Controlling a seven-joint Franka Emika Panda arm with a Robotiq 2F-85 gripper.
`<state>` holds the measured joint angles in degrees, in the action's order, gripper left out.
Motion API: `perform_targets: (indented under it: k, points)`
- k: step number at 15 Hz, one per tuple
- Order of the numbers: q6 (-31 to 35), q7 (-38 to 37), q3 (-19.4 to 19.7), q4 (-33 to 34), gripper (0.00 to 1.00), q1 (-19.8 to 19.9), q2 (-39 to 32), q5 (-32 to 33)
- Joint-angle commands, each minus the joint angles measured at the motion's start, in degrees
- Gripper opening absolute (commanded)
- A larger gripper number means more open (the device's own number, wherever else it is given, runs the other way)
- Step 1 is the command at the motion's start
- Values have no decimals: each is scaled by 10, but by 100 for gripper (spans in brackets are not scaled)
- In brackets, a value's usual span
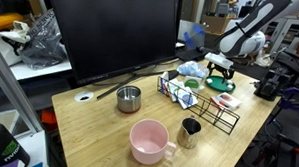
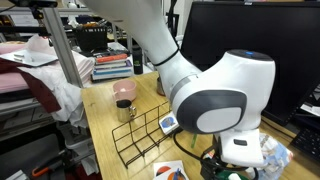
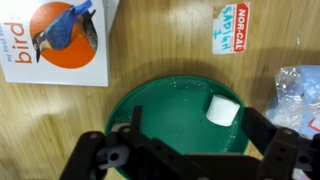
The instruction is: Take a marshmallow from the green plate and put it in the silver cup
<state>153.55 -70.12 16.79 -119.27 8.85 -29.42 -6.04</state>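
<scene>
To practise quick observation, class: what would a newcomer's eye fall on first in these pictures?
A bulky white robot arm fills an exterior view. In the wrist view, one white marshmallow lies on the green plate, beyond the open gripper. In an exterior view, a big pink mug stands beside the silver cup.

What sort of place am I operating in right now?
Probably a lab or office workspace rather than a home. A big dark monitor stands on the wooden table, and stacked books sit on shelving behind it.

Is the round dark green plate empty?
Not empty: the wrist view shows one white marshmallow lying on the round dark green plate.
</scene>
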Motion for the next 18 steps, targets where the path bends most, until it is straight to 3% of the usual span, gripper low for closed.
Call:
perform_targets:
  k: [1,5,9,16,18]
  points:
    - [-3,3,7,2,100,-7,-1,-7]
    - [-16,-14,-6,9,100,9,-3,-55]
    - [-23,-74,12,12,100,19,-10,-104]
    - [-30,-211,63,12,100,24,-27,-97]
    - [-19,-200,56,4,100,32,-24,-87]
